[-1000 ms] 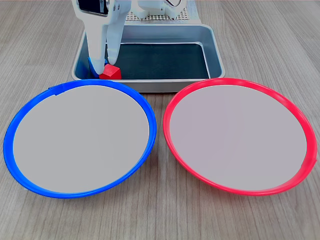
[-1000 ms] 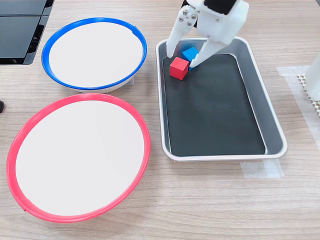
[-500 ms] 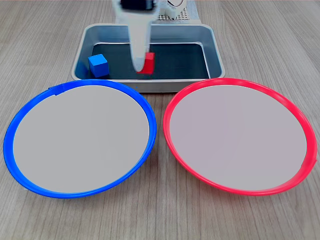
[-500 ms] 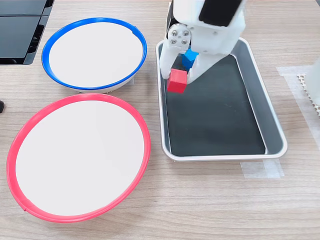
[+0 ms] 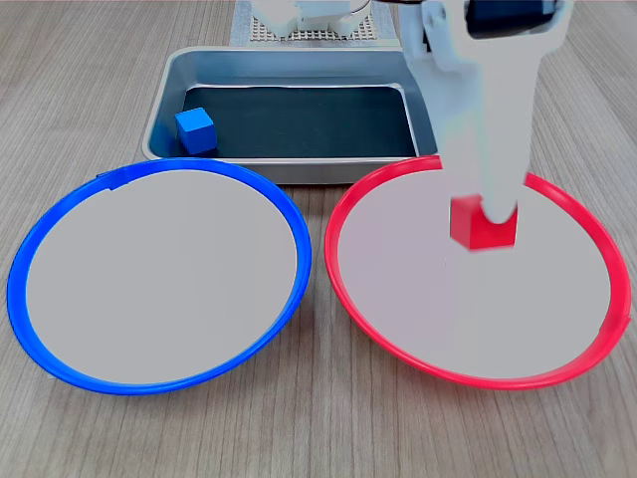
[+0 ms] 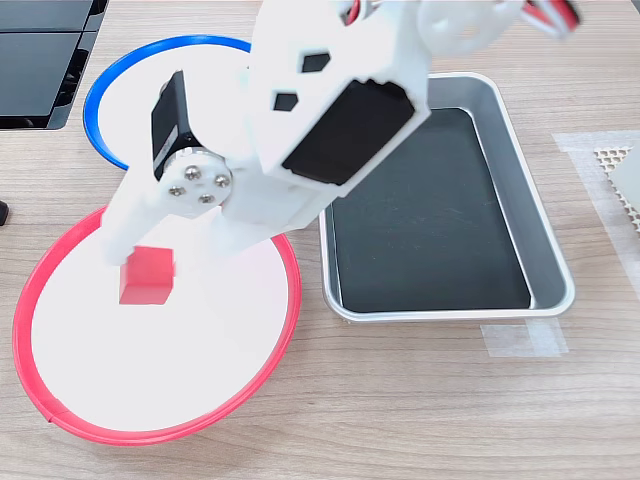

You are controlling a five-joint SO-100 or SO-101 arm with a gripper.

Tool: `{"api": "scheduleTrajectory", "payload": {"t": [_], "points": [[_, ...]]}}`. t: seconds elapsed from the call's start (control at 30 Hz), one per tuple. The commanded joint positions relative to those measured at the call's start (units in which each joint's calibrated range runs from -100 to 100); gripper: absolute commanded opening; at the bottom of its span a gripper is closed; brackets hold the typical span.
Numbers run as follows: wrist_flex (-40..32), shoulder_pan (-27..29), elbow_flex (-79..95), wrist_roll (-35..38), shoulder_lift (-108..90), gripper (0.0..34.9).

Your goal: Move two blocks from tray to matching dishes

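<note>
I have the red block point(image 5: 483, 222) clamped in the hand point(image 5: 485, 217), and I'm holding it over the pale centre of the red-rimmed dish point(image 5: 350, 205); in the first exterior view it sits toward one o'clock of that dish's middle, in the second exterior view toward twelve o'clock. From these angles I judge the block hangs just above the plate, not resting on it, though I can't be sure of the gap. So neither block is delivered yet: the first one is at its matching dish and only needs to be lowered and let go. The blue block point(image 5: 195, 130) lies on the dark bottom of the tray point(image 5: 430, 118), in the corner at about eight o'clock in the first exterior view; the arm hides it in the second. The blue-rimmed dish point(image 5: 299, 239) holds nothing so far, so that second carry is all still ahead of me. Both dishes and the tray rest on the wooden counter point(image 5: 90, 70).
</note>
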Motion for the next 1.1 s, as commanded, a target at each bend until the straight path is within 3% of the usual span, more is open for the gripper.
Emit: {"api": "scheduleTrajectory", "payload": {"t": [0.0, 0.03, 0.1, 0.13, 0.27, 0.37, 0.43, 0.5, 0.63, 0.7, 0.8, 1.07], "points": [[-1.41, 0.03, 1.45, 2.05, -1.32, 17.8], [-1.0, 0.13, 2.63, 2.69, -2.43, 16.3], [1.06, 0.69, 5.45, 3.76, -6.01, 9.2], [2.96, 1.35, 6.91, 4.25, -8.48, 0.3], [17.49, 6.24, 12.28, 7.37, -19.4, 0.3], [28.88, 14.24, 18.29, 12.26, -27.5, 0.3], [32.84, 22.24, 23.11, 17.0, -31.34, 0.3], [32.76, 28.46, 27.03, 21.44, -33.13, 0.8], [29.7, 35.8, 30.49, 28.08, -32.79, 10.7], [27.72, 38.53, 30.58, 30.96, -30.91, 13.3], [26.15, 40.31, 30.03, 32.58, -28.95, 15.2], [18.15, 42.86, 31.03, 35.16, -23.58, 14.8]]}}
